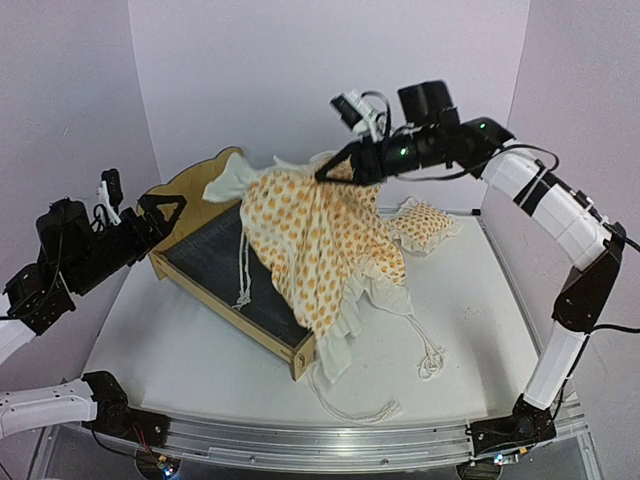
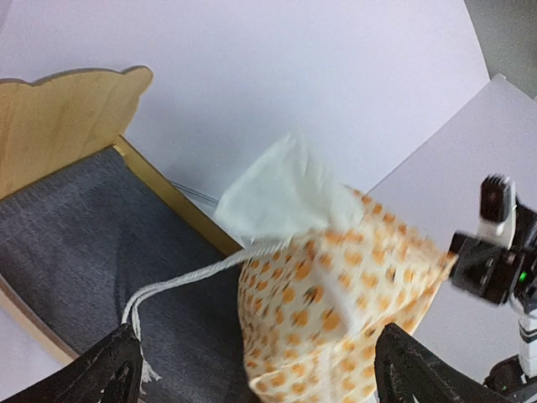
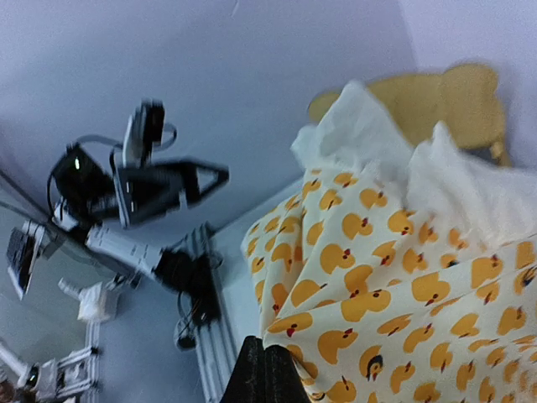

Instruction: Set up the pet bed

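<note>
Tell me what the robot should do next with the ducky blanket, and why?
Probably the open left gripper should move in and pinch the loose white corner of the duck-print bedding. The right gripper is shut on it, holding it bunched over the pet bed, so one grip can't spread it flat.

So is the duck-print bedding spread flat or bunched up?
Bunched and lifted. The right gripper pinches the bedding above the pet bed, and it hangs in folds over the frame.
</note>
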You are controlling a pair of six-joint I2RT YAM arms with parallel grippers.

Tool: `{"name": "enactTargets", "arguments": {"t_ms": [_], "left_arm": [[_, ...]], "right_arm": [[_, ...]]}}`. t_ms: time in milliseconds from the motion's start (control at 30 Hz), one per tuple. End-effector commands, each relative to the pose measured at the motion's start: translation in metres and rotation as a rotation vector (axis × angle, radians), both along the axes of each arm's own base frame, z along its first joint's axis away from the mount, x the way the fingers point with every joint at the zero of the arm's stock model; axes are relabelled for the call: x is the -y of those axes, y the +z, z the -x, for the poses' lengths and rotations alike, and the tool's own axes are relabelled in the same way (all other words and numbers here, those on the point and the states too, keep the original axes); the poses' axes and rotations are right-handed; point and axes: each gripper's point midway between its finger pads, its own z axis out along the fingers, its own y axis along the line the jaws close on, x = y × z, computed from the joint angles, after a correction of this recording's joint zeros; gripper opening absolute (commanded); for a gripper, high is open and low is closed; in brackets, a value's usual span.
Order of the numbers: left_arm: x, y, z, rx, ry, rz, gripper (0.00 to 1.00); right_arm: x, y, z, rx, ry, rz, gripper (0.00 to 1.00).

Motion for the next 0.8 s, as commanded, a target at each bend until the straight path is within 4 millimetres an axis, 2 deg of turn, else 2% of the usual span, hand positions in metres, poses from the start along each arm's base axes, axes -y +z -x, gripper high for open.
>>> {"name": "enactTargets", "arguments": {"t_ms": [0,67,133,167,200,233,300,400,467,500,567,667,767], "left_arm": [[-0.037,-0.007,0.003,-0.017,0.153,-0.039,0.97],[-0.035,-0.009,0.000,-0.033,0.159,-0.065,0.98],[-0.024,-0.012,-0.009,-0.060,0.140,-0.109,0.99],[-0.015,-0.015,-0.014,-0.075,0.116,-0.140,0.99],[-0.005,-0.015,-0.021,-0.084,0.088,-0.171,0.99],[0.008,-0.018,-0.029,-0.099,0.055,-0.210,0.99],[0.035,-0.022,-0.044,-0.121,-0.017,-0.267,0.99],[0.070,-0.024,-0.074,-0.131,-0.096,-0.366,0.99],[0.088,-0.026,-0.098,-0.132,-0.143,-0.411,0.99],[0.092,-0.029,-0.112,-0.141,-0.160,-0.425,0.99],[0.106,-0.032,-0.136,-0.144,-0.224,-0.435,0.99],[0.118,-0.046,-0.171,-0.147,-0.239,-0.489,0.99],[0.123,-0.060,-0.194,-0.167,-0.263,-0.507,0.99]], "right_arm": [[0.014,-0.069,0.070,-0.223,0.221,0.106,0.00],[0.026,-0.107,0.085,-0.360,0.212,0.189,0.10],[0.039,-0.129,0.099,-0.476,0.196,0.254,0.18],[0.046,-0.137,0.106,-0.519,0.181,0.287,0.27],[0.056,-0.147,0.106,-0.525,0.122,0.341,0.42],[0.069,-0.160,0.102,-0.519,0.030,0.402,0.50],[0.099,-0.181,0.084,-0.452,-0.197,0.515,0.73],[0.156,-0.197,0.052,-0.431,-0.549,0.596,0.97],[0.184,-0.210,0.031,-0.537,-0.739,0.544,0.98],[0.191,-0.222,0.024,-0.615,-0.802,0.518,0.98],[0.193,-0.234,0.007,-0.733,-0.871,0.445,0.98],[0.191,-0.246,-0.023,-0.755,-0.912,0.386,0.98],[0.185,-0.253,-0.058,-0.799,-0.904,0.285,0.98]]}}
